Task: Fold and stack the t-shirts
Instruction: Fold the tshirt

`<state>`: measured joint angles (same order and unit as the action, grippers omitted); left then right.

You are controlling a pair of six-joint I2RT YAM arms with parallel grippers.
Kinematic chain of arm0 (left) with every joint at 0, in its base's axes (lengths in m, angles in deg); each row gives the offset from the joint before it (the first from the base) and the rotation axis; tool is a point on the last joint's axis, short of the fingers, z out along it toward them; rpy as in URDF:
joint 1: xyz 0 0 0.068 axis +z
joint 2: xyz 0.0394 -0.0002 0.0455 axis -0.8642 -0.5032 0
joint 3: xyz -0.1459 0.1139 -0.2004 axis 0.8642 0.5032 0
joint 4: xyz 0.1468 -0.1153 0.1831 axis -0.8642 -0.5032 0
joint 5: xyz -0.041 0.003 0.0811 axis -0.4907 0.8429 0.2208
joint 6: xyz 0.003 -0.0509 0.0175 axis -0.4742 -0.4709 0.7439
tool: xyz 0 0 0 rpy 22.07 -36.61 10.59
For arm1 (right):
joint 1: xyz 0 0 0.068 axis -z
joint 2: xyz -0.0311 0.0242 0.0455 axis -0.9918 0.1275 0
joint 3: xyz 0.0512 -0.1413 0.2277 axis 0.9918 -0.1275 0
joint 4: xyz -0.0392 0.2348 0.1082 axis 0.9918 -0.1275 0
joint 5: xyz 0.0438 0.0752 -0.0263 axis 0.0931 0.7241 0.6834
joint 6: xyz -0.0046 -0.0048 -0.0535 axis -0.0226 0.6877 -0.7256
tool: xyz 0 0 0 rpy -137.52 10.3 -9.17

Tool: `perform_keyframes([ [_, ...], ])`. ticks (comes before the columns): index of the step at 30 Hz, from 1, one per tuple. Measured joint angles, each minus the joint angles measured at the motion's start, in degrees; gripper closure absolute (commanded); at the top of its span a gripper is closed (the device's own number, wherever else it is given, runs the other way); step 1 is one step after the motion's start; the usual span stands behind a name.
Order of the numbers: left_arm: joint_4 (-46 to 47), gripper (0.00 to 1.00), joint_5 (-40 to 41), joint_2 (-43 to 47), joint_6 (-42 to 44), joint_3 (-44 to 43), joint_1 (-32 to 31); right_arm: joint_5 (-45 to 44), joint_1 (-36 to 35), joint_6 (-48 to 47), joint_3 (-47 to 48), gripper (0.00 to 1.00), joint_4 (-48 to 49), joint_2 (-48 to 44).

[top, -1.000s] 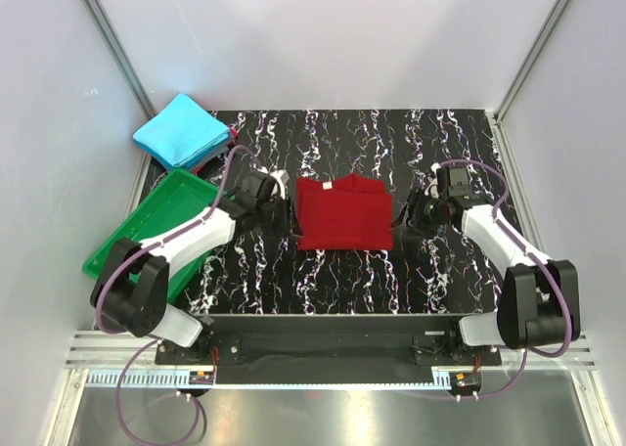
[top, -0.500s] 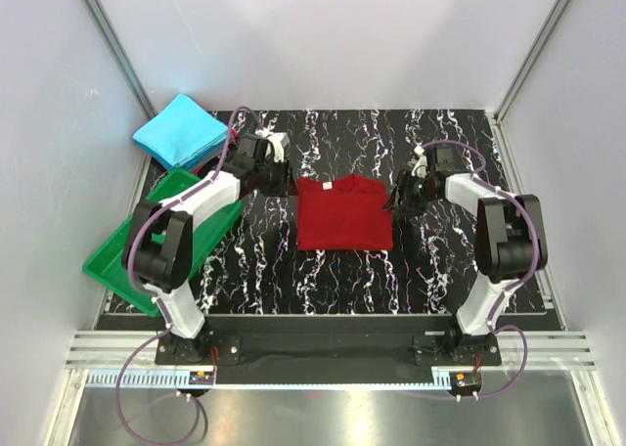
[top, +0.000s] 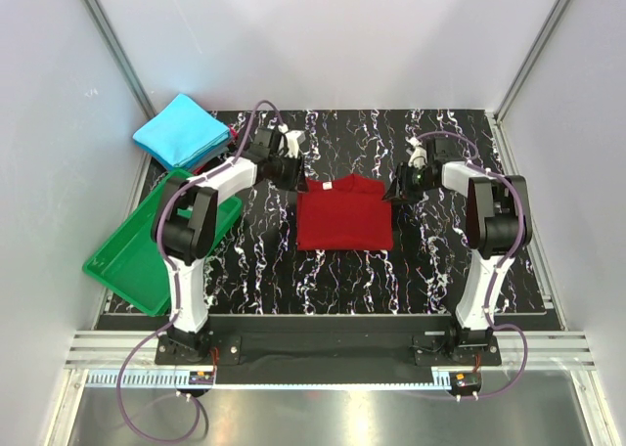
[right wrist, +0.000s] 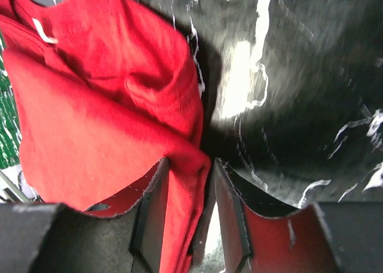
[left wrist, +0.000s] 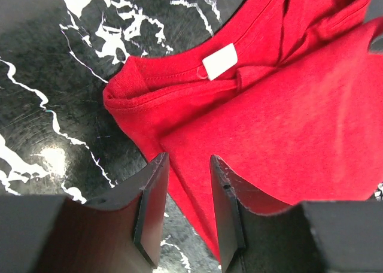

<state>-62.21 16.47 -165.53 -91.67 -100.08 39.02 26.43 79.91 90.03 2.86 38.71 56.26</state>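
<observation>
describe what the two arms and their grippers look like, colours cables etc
The left arm and right arm both have white shells on the links, with black joints and bases. A thin purple cable runs along each in loose loops. The left gripper and right gripper each have two flat, dark fingers.

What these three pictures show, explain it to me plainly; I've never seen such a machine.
Two robot arms are bolted to the table. The wide picture looks down from above; the other two come from cameras on each wrist. A dark red t-shirt, partly folded, lies mid-table. A folded blue t-shirt sits at the far left corner, near a green tray. The left gripper is open over the red shirt's collar corner. The right gripper straddles its other edge; whether it pinches is unclear.
</observation>
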Motion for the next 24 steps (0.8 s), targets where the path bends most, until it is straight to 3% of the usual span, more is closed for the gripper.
perform_keyframes([
  [10,-2.99,0.59,-2.62,-3.89,4.59,-2.69,0.11,2.93,0.96,-2.49,4.44,0.6,-1.62,3.34],
  [20,-3.78,0.59,-3.41,-5.99,5.92,-3.98,0.94,4.33,0.96,-3.45,5.4,0.69,-2.91,4.37],
  [24,-4.15,0.71,-4.5,-6.1,6.01,-4.7,1.05,4.42,0.96,-3.61,5.44,0.79,-3.02,4.68],
])
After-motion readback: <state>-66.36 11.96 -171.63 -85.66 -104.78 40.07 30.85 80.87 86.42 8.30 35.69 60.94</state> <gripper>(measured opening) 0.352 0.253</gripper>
